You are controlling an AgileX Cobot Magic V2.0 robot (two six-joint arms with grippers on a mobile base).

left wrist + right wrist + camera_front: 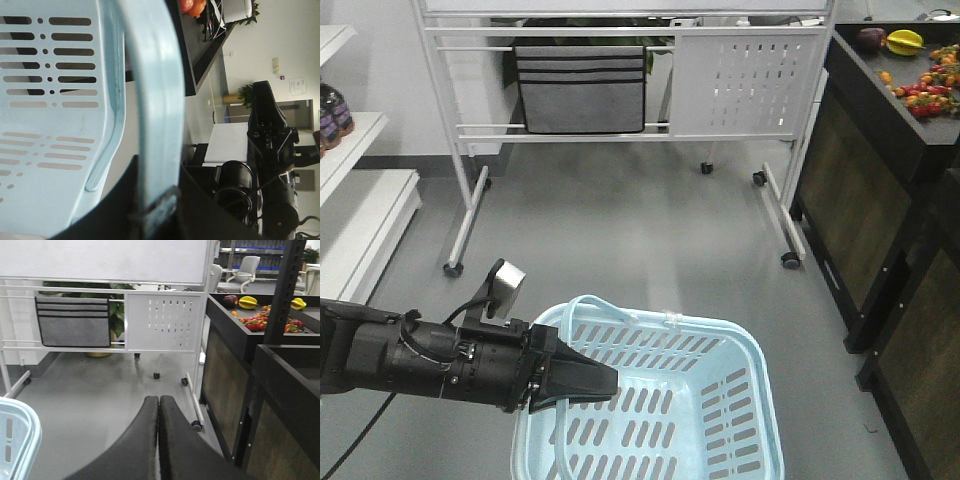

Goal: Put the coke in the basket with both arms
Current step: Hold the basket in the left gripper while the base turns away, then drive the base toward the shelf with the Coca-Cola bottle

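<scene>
The left gripper (608, 384) is clamping the handle (155, 100) of the basket (720, 327), probably to carry it; the right gripper (158, 407) is hanging clenched and empty.

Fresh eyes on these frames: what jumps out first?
A pale blue basket fills the lower middle of the front view, with the left pincer shut on its handle. The right pincer is shut on nothing and points out over bare grey floor. At the upper right, bright fruit lies on a black counter.
</scene>
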